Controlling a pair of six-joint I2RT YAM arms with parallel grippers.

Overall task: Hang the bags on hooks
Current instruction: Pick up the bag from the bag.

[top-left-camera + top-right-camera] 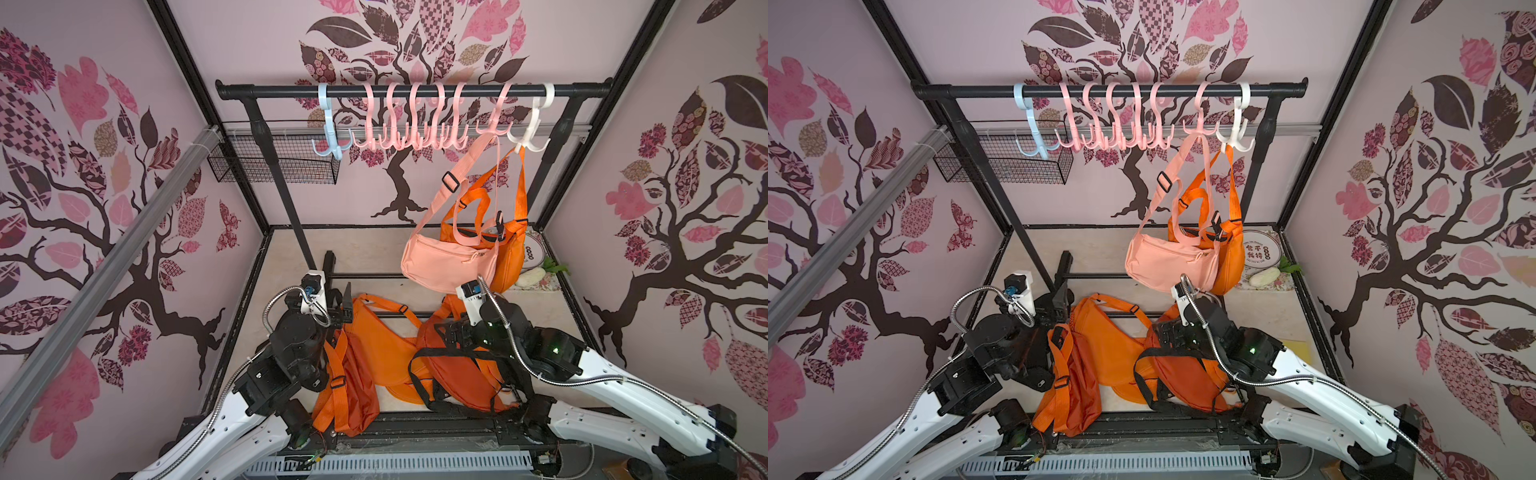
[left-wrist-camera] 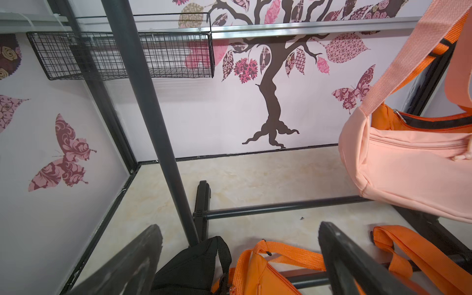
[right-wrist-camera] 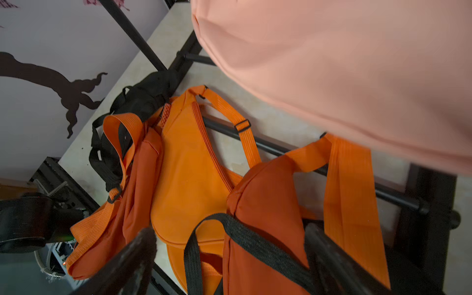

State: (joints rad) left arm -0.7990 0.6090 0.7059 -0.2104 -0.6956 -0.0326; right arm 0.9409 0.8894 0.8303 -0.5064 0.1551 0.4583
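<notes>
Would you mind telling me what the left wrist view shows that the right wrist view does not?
Only the left wrist view shows the wire basket and the hanging orange bag behind the pink bag. Only the right wrist view shows the darker orange bag with its black strap. Both show the pink bag, the loose bright orange bag and the black bag.

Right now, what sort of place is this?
Probably a mock closet in a robot test booth: black clothes rail with plastic hooks, pink bag hanging from one, tree-decal walls close around.
</notes>
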